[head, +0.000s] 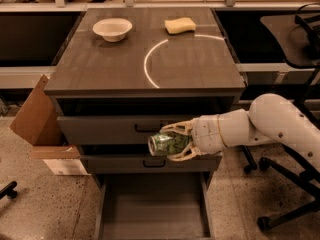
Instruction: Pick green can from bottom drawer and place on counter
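Note:
My gripper is shut on the green can, which lies on its side with its silvery end facing left. It hangs in front of the two upper drawers, between their black handles, well above the open bottom drawer. The white arm reaches in from the right. The counter with its white arc lies higher up, behind the can.
A white bowl and a yellow sponge sit at the back of the counter. A cardboard box stands left of the cabinet. Office chair legs stand at the right.

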You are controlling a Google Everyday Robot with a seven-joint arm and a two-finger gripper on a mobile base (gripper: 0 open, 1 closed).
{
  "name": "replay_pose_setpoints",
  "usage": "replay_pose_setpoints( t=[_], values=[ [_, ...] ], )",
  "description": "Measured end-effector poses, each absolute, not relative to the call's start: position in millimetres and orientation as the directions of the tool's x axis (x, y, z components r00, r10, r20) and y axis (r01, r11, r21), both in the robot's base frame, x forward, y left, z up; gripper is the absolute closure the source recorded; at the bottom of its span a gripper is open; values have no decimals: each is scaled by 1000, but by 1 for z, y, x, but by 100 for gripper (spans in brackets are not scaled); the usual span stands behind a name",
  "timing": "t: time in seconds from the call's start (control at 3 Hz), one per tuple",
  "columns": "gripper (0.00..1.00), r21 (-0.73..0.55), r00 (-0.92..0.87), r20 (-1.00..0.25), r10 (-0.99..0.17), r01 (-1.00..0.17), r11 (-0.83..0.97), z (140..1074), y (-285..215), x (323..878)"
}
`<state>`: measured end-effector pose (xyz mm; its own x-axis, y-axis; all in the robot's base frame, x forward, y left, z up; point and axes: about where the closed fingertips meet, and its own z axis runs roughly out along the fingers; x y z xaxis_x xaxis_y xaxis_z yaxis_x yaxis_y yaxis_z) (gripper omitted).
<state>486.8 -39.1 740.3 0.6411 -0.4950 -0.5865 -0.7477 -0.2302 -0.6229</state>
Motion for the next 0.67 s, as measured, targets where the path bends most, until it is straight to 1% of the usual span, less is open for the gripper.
replay_pose_setpoints(
  t=[0.67],
  values=[
    [100, -637, 608, -622, -494, -760, -133, 820, -52, 504]
  ],
)
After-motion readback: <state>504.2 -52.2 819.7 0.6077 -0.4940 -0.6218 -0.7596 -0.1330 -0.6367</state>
